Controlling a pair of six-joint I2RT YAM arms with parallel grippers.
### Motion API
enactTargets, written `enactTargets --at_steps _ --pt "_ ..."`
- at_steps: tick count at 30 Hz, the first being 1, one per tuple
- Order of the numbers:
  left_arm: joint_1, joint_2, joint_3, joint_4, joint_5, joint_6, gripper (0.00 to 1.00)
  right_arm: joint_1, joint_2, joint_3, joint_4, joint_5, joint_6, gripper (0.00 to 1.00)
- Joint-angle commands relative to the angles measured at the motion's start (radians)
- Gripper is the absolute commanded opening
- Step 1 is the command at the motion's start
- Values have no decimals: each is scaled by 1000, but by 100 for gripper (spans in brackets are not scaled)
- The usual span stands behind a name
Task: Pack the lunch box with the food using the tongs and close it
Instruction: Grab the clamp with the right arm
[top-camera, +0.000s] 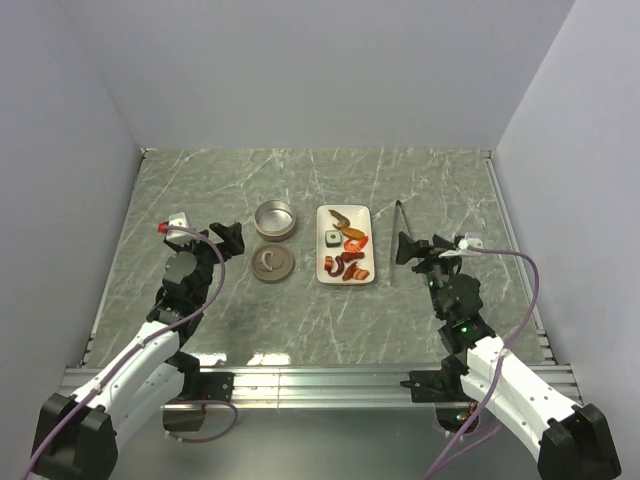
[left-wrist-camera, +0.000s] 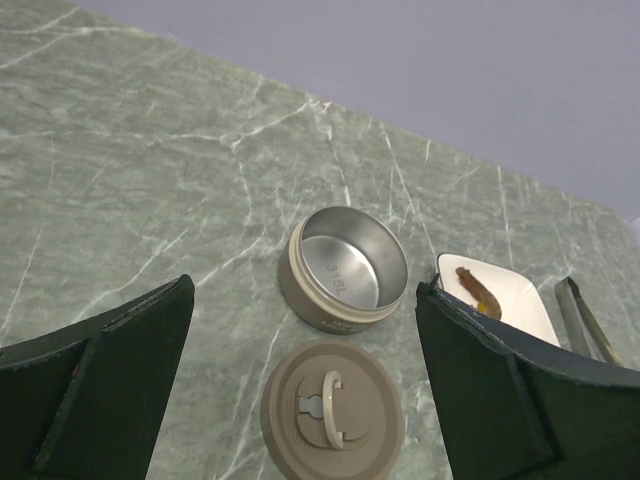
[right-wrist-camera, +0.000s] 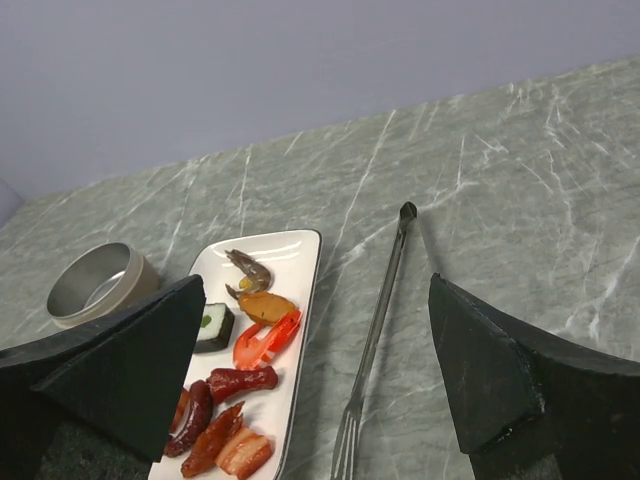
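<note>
Left gripper (top-camera: 232, 240): jaws spread wide, gripping nothing. The tin (left-wrist-camera: 345, 270) stands straight ahead of it on the table (top-camera: 200, 190), upright, lid off, silver inside showing. The lid (left-wrist-camera: 332, 410) lies flat with its handle up, nearer the gripper than the tin. It is just beside the tin, with a thin strip of table between them. In the wrist view both sit in the gap between the fingers (left-wrist-camera: 110, 380), clear of either one.

Right gripper (top-camera: 405, 250): jaws also wide apart, gripping nothing. The tongs (right-wrist-camera: 380, 315) lie on the table ahead of it, pointing away, joined end far, the two free tips near. They run up the gap between the fingers, touching neither. The plate (right-wrist-camera: 300, 245) is ahead and to the gripper's left, just beside the tongs but apart from them. All the food (right-wrist-camera: 235, 385) is on the plate: shrimp (right-wrist-camera: 250, 270) toward the far end, dark-and-white cube (right-wrist-camera: 215, 327) at the left edge, red and orange pieces nearer the gripper. The tin is further left, past the plate.
</note>
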Motion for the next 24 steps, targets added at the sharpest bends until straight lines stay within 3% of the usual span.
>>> enactTargets --at_steps 1,11,24 --pt "2 15 44 9 -8 3 99 5 6 9 17 19 4 100" --pt "2 25 60 -23 -12 -12 99 5 97 76 -56 28 13 100" --pt "4 107 97 -53 40 -18 99 -20 526 651 -625 87 48 100"
